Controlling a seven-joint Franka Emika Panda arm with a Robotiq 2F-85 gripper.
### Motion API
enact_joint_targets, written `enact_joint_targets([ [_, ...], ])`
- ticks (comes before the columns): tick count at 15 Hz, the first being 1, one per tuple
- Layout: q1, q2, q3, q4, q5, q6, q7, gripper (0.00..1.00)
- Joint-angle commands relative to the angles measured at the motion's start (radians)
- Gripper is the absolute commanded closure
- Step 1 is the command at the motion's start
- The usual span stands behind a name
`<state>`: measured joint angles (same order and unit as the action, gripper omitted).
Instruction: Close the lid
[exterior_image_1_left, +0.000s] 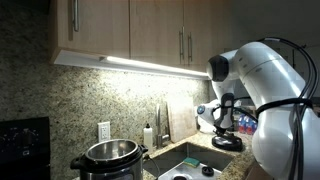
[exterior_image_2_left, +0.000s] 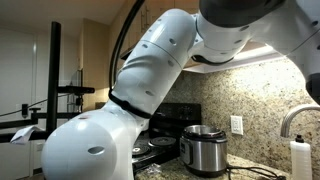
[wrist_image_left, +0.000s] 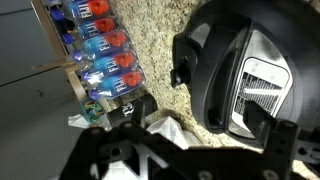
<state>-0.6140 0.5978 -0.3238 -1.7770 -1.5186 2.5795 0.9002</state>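
— Lid (wrist_image_left: 215, 70) and gripper (exterior_image_1_left: 228, 130): how do they stand to each other?

— The jaws of the gripper are wide apart and they hold nothing. In an exterior view the gripper points down over the counter (wrist_image_left: 160, 40), close above the lid. Whether it touches the lid, I cannot tell. In the wrist view the lid is off to one side of the fingers, not between them.

— And where does the lid lie?

— It lies on the granite counter beside the sink (exterior_image_1_left: 185, 165), on the side of the sink away from the steel cooker (exterior_image_1_left: 112, 155). It is black and round, and in the wrist view a pale ribbed patch shows on it.

— What is around it?

— A pack of water bottles (wrist_image_left: 105, 50) with blue caps and blue labels stands just beside the lid. Something white and crumpled (wrist_image_left: 165, 130) lies near the fingers; what it is, I cannot say.

— And the cooker?

— It stands well apart from the lid, at the other end of the sink, next to the black stove (exterior_image_1_left: 25, 148). Its top is open. On the wall behind it there is a white outlet (exterior_image_1_left: 104, 130). A soap bottle (exterior_image_1_left: 148, 135) stands at the back edge of the counter, between the cooker and the faucet (exterior_image_1_left: 163, 115).
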Motion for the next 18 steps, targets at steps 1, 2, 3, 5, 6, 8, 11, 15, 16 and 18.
enact_joint_targets([
  [1, -0.005, 0.104, -0.003, 0.105, 0.042, -0.021, -0.015, 0.0],
  [2, -0.007, 0.125, -0.004, 0.125, 0.051, -0.017, -0.016, 0.0],
  [3, -0.011, 0.153, -0.006, 0.153, 0.062, -0.018, -0.016, 0.0],
  [5, -0.015, 0.206, -0.015, 0.217, 0.075, -0.026, -0.012, 0.0],
  [6, -0.02, 0.23, -0.017, 0.249, 0.086, -0.032, -0.014, 0.0],
  [8, -0.03, 0.274, -0.022, 0.321, 0.12, -0.053, -0.022, 0.0],
  [11, -0.043, 0.342, -0.034, 0.438, 0.169, -0.098, -0.036, 0.0],
  [15, -0.061, 0.427, -0.046, 0.558, 0.24, -0.175, -0.068, 0.0],
  [16, -0.064, 0.446, -0.049, 0.584, 0.257, -0.197, -0.079, 0.0],
  [18, -0.07, 0.481, -0.057, 0.63, 0.29, -0.241, -0.103, 0.0],
])
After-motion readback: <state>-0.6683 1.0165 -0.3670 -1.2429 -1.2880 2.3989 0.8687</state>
